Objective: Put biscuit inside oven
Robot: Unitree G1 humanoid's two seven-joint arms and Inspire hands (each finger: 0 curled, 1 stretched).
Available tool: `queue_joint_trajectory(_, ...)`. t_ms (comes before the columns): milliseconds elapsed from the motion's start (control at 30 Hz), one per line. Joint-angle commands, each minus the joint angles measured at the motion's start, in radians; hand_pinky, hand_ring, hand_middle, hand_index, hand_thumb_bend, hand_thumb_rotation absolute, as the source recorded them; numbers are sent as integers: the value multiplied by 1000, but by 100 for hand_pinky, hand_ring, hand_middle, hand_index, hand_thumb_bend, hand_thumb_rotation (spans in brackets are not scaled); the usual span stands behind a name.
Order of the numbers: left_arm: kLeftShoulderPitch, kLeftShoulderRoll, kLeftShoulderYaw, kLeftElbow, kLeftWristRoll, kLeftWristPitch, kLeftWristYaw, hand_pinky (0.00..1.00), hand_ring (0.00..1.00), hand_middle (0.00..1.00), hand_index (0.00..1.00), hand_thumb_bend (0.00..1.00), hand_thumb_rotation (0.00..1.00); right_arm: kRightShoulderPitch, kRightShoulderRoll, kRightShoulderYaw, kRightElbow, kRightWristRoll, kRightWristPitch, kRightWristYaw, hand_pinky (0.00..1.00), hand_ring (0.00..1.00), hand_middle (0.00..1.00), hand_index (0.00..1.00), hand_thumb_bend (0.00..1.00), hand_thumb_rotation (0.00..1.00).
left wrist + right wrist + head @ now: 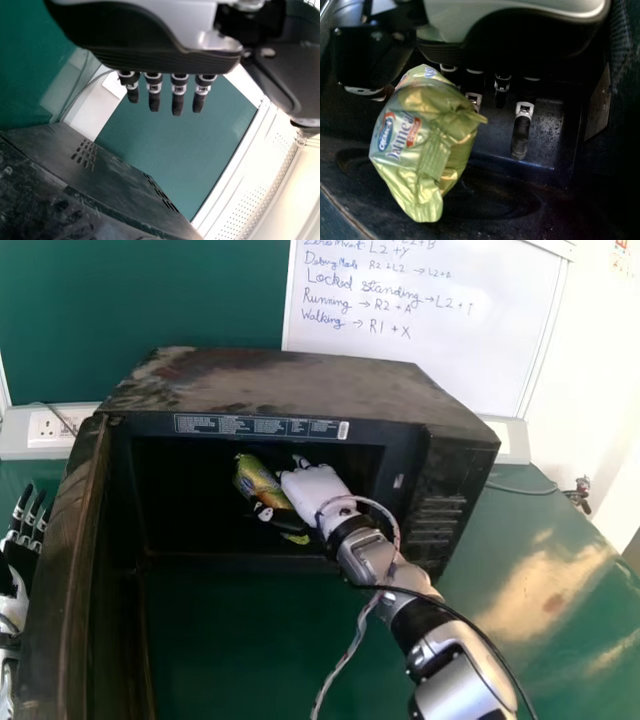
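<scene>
Right hand (318, 490) is well inside the oven (280, 380), clamped, as far as I can judge, on the biscuit (258, 480): the pack sits between the thumb (367, 92) and the fingers (520, 140), its lower end hanging past them. So the biscuit is within the oven, slanting in the grasp beside the palm. Whether it touches the floor (560, 215), I cannot tell.

The step looks to be the set-down, with the carrying in all but done. Do it low and slow: ease the hand down until the pack bears on the floor, then swing the thumb away first and let the fingers relax. The wrapper is slick and crinkly, and will likely cling or spring a little, so pause after opening before pulling out. Squeezing harder could crush what's inside; dropping it from height could send it rolling towards the mouth.

Back out straight, along the line of the arm, keeping clear of the side wall and the loose cable (350, 640) off the rim. Left hand (12, 605) waits outside the open door (75, 570), its fingers extended, and needn't help yet.
</scene>
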Motion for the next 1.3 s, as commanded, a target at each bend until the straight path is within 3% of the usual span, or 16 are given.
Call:
queue_joint_trajectory(0, 50, -44, 0, 33, -4, 3, 5, 35, 55, 69, 86, 13, 0, -32, 12, 3, 18, 13, 0, -23, 35, 45, 46, 54, 51, 0)
queue_joint_trajectory(600, 63, -46, -4, 15, -8, 9, 8, 38, 56, 70, 87, 12, 0, -43, 29, 20, 72, 24, 6, -69, 36, 39, 50, 57, 50, 0)
queue_joint_trajectory(800, 60, -43, -5, 21, -7, 8, 4, 34, 56, 70, 87, 12, 0, -30, 38, 17, 67, 32, 53, -115, 38, 41, 50, 57, 51, 0)
queue_joint_trajectory(967, 60, -45, -3, 18, -16, 18, 1, 36, 56, 70, 87, 12, 0, -31, 44, 27, 66, 28, 93, -118, 42, 45, 52, 52, 51, 0)
queue_joint_trajectory(1033, 59, -46, -2, 21, -17, 18, 1, 36, 56, 70, 87, 12, 0, -32, 44, 28, 65, 29, 100, -114, 43, 59, 51, 49, 52, 0)
queue_joint_trajectory(1067, 60, -46, -3, 18, -17, 21, 4, 36, 56, 70, 87, 13, 0, -33, 44, 30, 65, 29, 102, -114, 43, 62, 64, 50, 51, 7)
queue_joint_trajectory(1100, 61, -46, -4, 16, -16, 22, 7, 36, 56, 70, 87, 13, 0, -33, 44, 30, 65, 30, 102, -113, 43, 63, 69, 50, 51, 9)
queue_joint_trajectory(1267, 59, -47, -6, 18, -14, 17, 8, 36, 56, 70, 87, 13, 0, -34, 44, 31, 67, 31, 108, -113, 42, 63, 74, 50, 51, 12)
